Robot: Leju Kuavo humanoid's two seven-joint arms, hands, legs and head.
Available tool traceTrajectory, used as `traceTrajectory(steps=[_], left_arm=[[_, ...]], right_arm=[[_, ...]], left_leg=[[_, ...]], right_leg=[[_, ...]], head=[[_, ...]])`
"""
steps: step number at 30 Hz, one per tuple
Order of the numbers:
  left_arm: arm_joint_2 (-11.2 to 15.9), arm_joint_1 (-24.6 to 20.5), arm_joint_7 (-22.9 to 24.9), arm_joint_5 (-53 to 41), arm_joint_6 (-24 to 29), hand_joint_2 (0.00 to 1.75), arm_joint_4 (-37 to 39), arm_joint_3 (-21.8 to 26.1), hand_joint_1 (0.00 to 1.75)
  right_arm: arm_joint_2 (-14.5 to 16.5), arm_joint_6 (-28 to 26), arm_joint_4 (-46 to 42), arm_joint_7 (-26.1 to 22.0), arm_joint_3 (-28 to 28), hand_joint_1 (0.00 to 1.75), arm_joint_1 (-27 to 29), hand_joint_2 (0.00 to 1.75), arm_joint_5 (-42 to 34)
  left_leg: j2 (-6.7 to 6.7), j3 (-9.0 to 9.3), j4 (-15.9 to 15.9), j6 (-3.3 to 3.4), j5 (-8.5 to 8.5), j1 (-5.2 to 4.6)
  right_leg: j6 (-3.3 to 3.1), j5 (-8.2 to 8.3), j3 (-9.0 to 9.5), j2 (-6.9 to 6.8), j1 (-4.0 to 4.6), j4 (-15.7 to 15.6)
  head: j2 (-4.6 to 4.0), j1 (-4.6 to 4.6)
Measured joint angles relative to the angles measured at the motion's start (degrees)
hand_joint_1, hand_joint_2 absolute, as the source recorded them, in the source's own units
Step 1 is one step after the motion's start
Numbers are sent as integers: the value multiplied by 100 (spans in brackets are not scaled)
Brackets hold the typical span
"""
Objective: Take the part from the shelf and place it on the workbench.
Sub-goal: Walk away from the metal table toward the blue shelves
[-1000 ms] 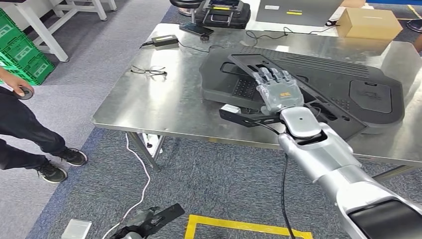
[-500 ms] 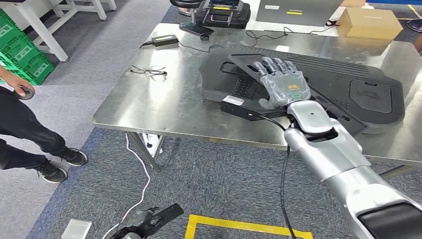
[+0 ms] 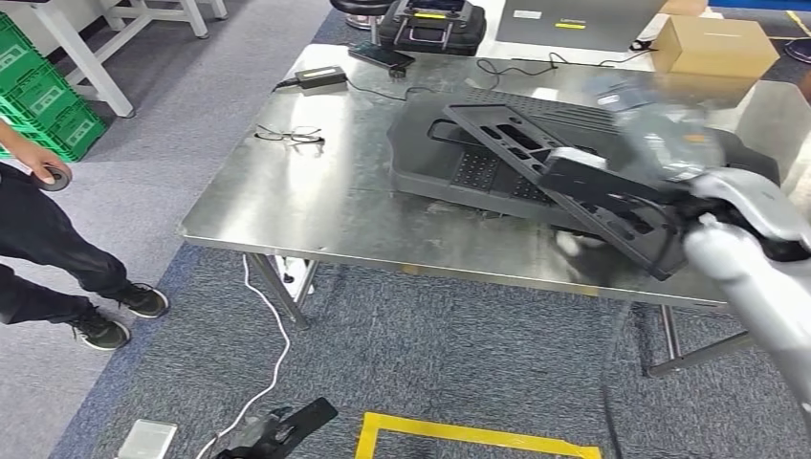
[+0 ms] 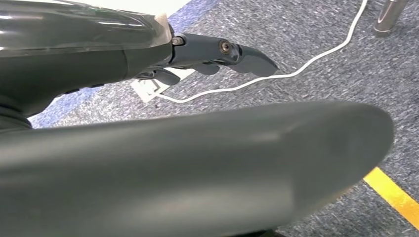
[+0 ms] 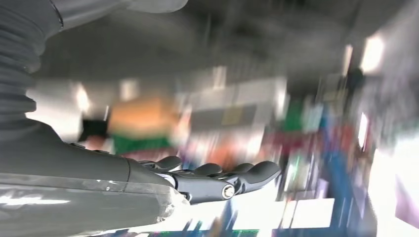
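The part, a long black perforated panel [image 3: 536,158], lies slanted on top of a big black moulded tray [image 3: 449,163] on the steel workbench [image 3: 316,206]. Its near end reaches the bench's front edge. My right hand [image 3: 660,120] is a grey blur above the far right of the tray, off the panel. In the right wrist view its fingers [image 5: 232,180] stretch out straight with nothing in them. My left hand [image 3: 277,428] hangs low over the carpet, its fingers [image 4: 237,52] apart and holding nothing.
Glasses [image 3: 287,136] and a power adapter [image 3: 318,76] lie on the bench, a black case [image 3: 426,24] and a cardboard box [image 3: 712,43] are behind it. A person [image 3: 38,239] stands left with a tape roll [image 3: 53,177]. Green crates [image 3: 43,96] are behind. A white cable [image 3: 273,335] and yellow tape [image 3: 478,435] cross the floor.
My right arm has swung fast to the right and its hand has come off the panel. The panel still lies slanted on the tray.
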Motion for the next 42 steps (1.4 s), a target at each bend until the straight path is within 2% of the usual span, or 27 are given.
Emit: traceTrajectory(steps=[2, 4, 6, 8, 11, 17, 24, 30, 34, 42], left_arm=[[2, 0, -2, -1, 15, 0, 0, 3, 0], [3, 0, -1, 1, 43, 0, 0, 4, 0], [3, 6, 1, 5, 73, 0, 0, 7, 0], [4, 15, 1, 9, 93, 0, 0, 9, 0], [4, 27, -1, 12, 109, 0, 0, 14, 0], [4, 68, -33, 111, 154, 0, 0, 46, 0], [4, 102, -79, 199, 235, 0, 0, 90, 0], [4, 137, -120, 276, 336, 0, 0, 160, 0], [4, 190, -163, 319, 428, 0, 0, 240, 0], [10, 233, -186, 410, 514, 0, 0, 348, 0]], right_arm=[[-115, -1395, -649, 6, -352, 0, 800, 175, 683], [-101, -2419, -1248, -27, -771, 0, 1645, 175, 1334], [-28, -3091, -1735, -115, -1182, 0, 2364, 175, 1738], [123, -3459, -2143, -339, -1606, 0, 2972, 175, 1938], [428, -3575, -2604, -791, -2205, 0, 3610, 175, 2036], [1192, -3592, -3265, -1858, -3185, 0, 4342, 175, 1925], [1802, -3593, -3672, -2304, -3740, 0, 4880, 175, 1764], [2086, -3593, -3825, -2452, -3930, 0, 5303, 175, 1410], [2229, -3592, -3940, -2540, -3978, 0, 5795, 175, 839], [2304, -3594, -4138, -2555, -3960, 0, 6370, 175, 154]], left_leg=[[-1, 0, -1, 1, -4, 3], [-3, -6, -1, 1, -6, 3], [-4, -12, -2, 2, -6, 3], [-2, -13, -4, 2, -7, 4], [0, -11, -4, 2, -5, 4], [1, -1, -5, 2, 0, 5], [4, -1, -5, 2, 0, 5], [4, -1, -5, 3, -2, 3], [4, -3, -1, 4, -4, -5], [4, -9, 20, 30, -7, -43]], right_leg=[[1, -1, 4, 0, 2, -7], [2, -3, 0, -5, 2, -8], [4, -5, -5, -8, 1, -9], [4, -6, -7, -7, 1, -9], [4, -5, -6, -5, 2, -9], [3, -3, -1, -1, 3, -5], [3, -3, 0, 10, 2, -5], [3, -3, 0, 9, 1, -8], [5, -3, -1, 8, -6, -12], [40, 18, 0, 9, -52, -16]], head=[[0, 0], [0, 0], [0, -1], [0, -1], [0, -1], [0, -2], [0, -1], [0, -1], [0, -1], [0, -2]])
